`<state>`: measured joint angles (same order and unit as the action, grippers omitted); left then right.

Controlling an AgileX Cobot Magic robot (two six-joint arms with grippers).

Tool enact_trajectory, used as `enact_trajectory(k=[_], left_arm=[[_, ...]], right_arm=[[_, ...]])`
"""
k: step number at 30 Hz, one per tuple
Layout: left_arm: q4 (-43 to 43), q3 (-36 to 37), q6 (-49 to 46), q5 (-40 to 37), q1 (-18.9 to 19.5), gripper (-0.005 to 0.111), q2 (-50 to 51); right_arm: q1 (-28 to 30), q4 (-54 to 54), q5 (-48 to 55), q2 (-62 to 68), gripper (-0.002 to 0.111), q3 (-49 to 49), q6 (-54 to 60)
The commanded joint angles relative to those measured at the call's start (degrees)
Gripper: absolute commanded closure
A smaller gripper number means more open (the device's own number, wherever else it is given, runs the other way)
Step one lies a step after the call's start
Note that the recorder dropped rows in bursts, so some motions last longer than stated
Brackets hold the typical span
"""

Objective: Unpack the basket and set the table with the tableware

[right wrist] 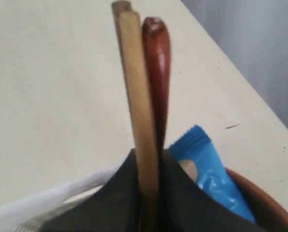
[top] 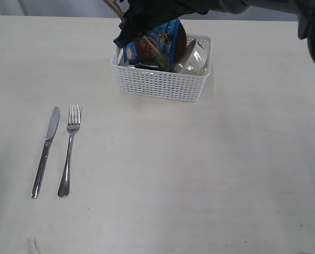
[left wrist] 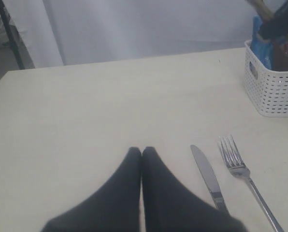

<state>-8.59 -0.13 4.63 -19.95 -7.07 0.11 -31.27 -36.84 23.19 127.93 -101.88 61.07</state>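
Right gripper (right wrist: 149, 162) is pinched over the basket (top: 160, 84), clamping the chopsticks (right wrist: 134, 72) and wooden spoon (right wrist: 157, 63) handle together, probably to lift both out. The knife (top: 45, 151) and fork (top: 69, 151) lie on the table (top: 200, 174), close together. Left gripper (left wrist: 142, 154) is closed and empty.

White perforated basket (top: 160, 84), blue snack bag (top: 151, 47)

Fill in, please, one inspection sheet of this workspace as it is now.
Surface: table, pale cream, no spills seen.
Job's things: knife and fork lie side by side; basket holds bowl and brown plate.
Clutter: blue snack bag in the basket.
Grippers: left gripper shut, empty; right gripper shut on chopsticks, wooden spoon alongside, grip on it unclear.
Cables: nothing seen.
Surroundings: pale backdrop behind the table.
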Motion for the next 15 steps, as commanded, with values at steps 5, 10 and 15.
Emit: enact_trajectory(k=[5, 10, 15], left_arm=[[-0.1, 0.1, 0.1, 0.0, -0.3, 0.107, -0.1], [-0.1, 0.1, 0.1, 0.0, -0.3, 0.107, -0.1], [0.2, 0.1, 0.1, 0.0, -0.3, 0.107, -0.1]], right_arm=[[-0.1, 0.3, 1.1, -5.0, 0.109, 0.0, -0.8], [-0.1, 0.5, 3.8, -7.3, 0.109, 0.0, -1.9], [-0.1, 0.7, 4.2, -9.9, 0.109, 0.0, -2.9]])
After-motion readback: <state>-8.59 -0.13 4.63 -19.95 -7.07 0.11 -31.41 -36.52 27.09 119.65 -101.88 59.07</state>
